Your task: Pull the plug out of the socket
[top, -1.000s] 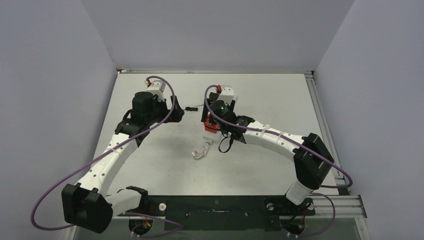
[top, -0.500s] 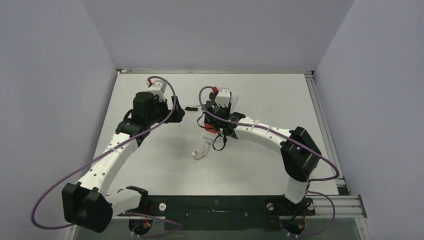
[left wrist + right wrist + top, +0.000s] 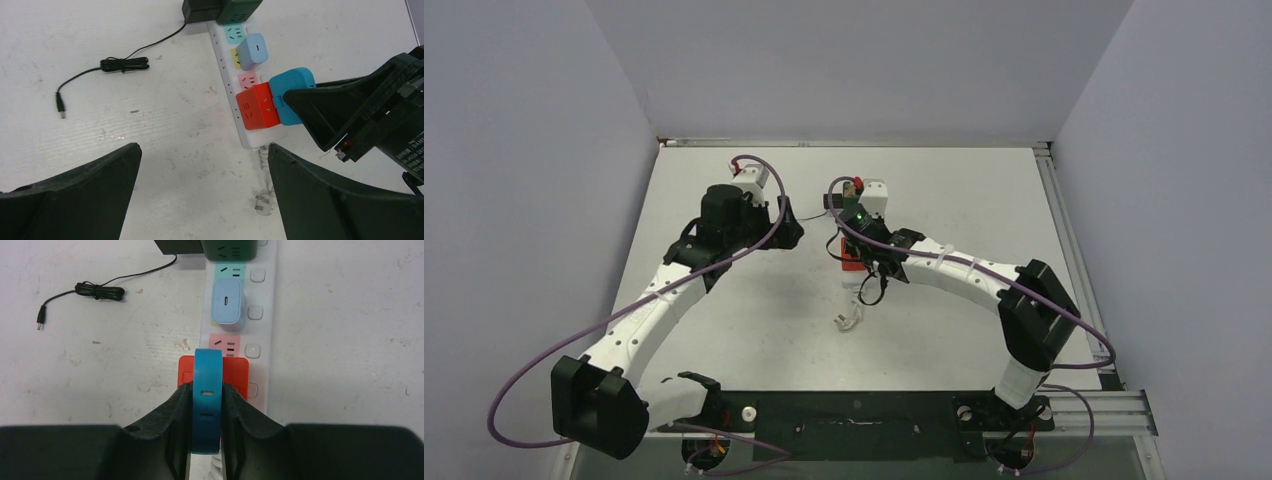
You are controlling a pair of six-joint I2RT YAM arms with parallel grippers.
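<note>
Right pincer (image 3: 207, 390) closed on blue plug (image 3: 207, 365).

Item: white printed lettering, two lines, on the black housing (image 3: 407, 150) behind the right gripper (image 3: 294, 92), at the 4 o'clock edge of the left wrist view.
Upper line: includes "DAM", then runs off the frame.
Lower line: a model code, small and slanted; it appears to end in "-2EC", and the characters before that cannot be read with certainty.
Top and right wrist views: nothing legible.
</note>
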